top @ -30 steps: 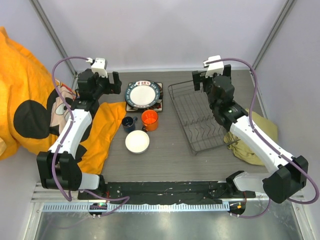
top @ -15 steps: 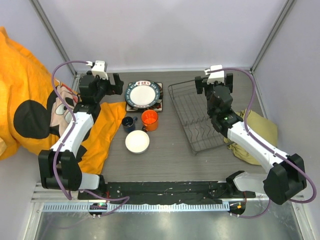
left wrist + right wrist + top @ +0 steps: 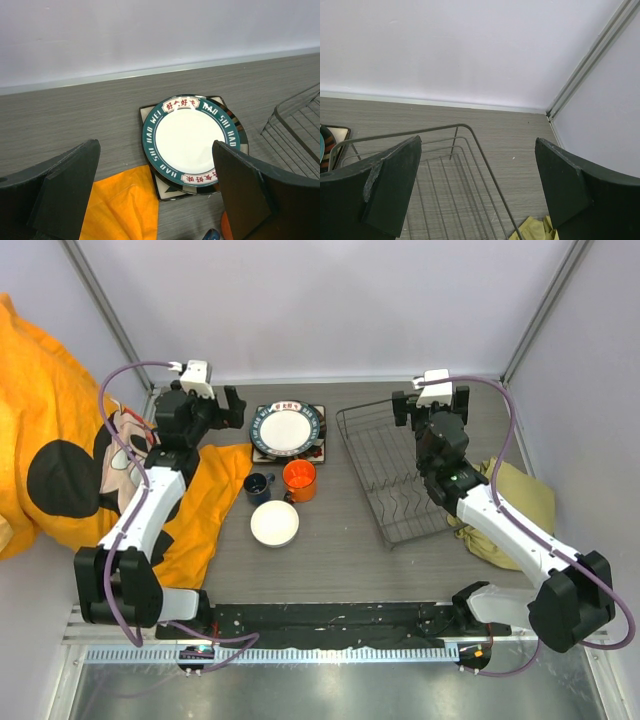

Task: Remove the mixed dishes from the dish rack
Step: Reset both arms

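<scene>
Grey table (image 3: 340, 560) carries the wire dish rack (image 3: 395, 475) (round plate (image 3: 286, 429) stacked on square plate (image 3: 163, 186) nearby); left gripper (image 3: 154, 150) and right gripper (image 3: 477, 145) spread wide.

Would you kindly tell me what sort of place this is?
Likely a robot test enclosure, not a kitchen: plain white walls, a grey table, and a wire dish rack staged near a white bowl.

"HAO WEI" around plate (image 3: 189, 141) rim

Square cream plate (image 3: 165, 187) mostly under round plate (image 3: 187, 137) — dish rack (image 3: 292, 131) cropped at edge
</scene>
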Controlling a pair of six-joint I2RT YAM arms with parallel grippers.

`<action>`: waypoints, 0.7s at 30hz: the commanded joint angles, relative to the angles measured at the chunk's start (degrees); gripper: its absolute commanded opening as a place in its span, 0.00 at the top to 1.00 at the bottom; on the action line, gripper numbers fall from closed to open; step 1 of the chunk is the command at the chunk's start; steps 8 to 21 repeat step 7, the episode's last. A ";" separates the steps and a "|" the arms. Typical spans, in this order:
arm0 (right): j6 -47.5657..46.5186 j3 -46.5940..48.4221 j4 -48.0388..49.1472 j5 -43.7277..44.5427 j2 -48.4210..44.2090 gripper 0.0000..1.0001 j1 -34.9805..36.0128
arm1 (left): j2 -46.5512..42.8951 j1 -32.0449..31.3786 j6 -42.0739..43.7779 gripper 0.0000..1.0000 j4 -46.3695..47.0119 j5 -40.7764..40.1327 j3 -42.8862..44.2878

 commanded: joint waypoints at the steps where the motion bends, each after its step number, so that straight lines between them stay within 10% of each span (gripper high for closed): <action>1: 1.02 0.67 3.18 0.88 -2.08 0.00 0.00 | -3.45 0.27 0.57 0.00 2.91 -0.35 0.44; 21: 1.11 0.93 2.04 0.00 -1.91 0.00 0.09 | -3.89 0.27 0.40 0.00 2.38 -0.18 0.44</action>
